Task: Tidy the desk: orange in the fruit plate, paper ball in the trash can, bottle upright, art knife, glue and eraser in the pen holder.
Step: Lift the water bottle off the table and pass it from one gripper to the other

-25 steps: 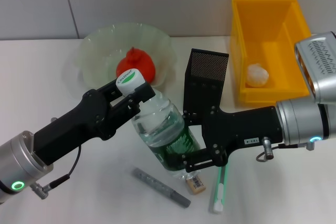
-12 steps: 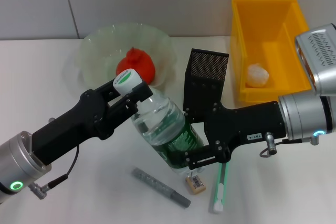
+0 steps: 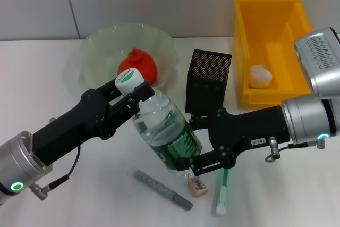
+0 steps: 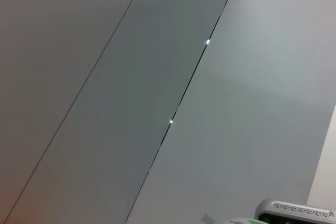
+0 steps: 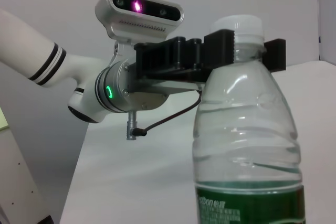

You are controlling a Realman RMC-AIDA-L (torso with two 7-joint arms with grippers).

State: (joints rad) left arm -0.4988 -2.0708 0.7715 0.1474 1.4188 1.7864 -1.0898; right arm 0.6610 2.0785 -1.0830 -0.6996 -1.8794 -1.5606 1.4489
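A clear water bottle (image 3: 162,126) with a green label and white cap leans over the table, cap toward the plate. My left gripper (image 3: 135,93) is shut on its neck just under the cap. My right gripper (image 3: 192,142) is shut on its lower body. The right wrist view shows the bottle (image 5: 247,129) with the left gripper (image 5: 231,51) at its neck. The orange (image 3: 138,65) lies in the glass fruit plate (image 3: 95,46). The paper ball (image 3: 260,76) lies in the yellow bin (image 3: 241,35). The grey art knife (image 3: 162,190), eraser (image 3: 197,184) and green-white glue stick (image 3: 222,190) lie on the table.
The black mesh pen holder (image 3: 208,81) stands just behind the bottle and my right gripper. The knife, eraser and glue lie close under the bottle's base. The left wrist view shows mostly grey wall panels.
Both grippers keep their hold on the bottle. The right arm has shifted slightly and the bottle has barely moved.
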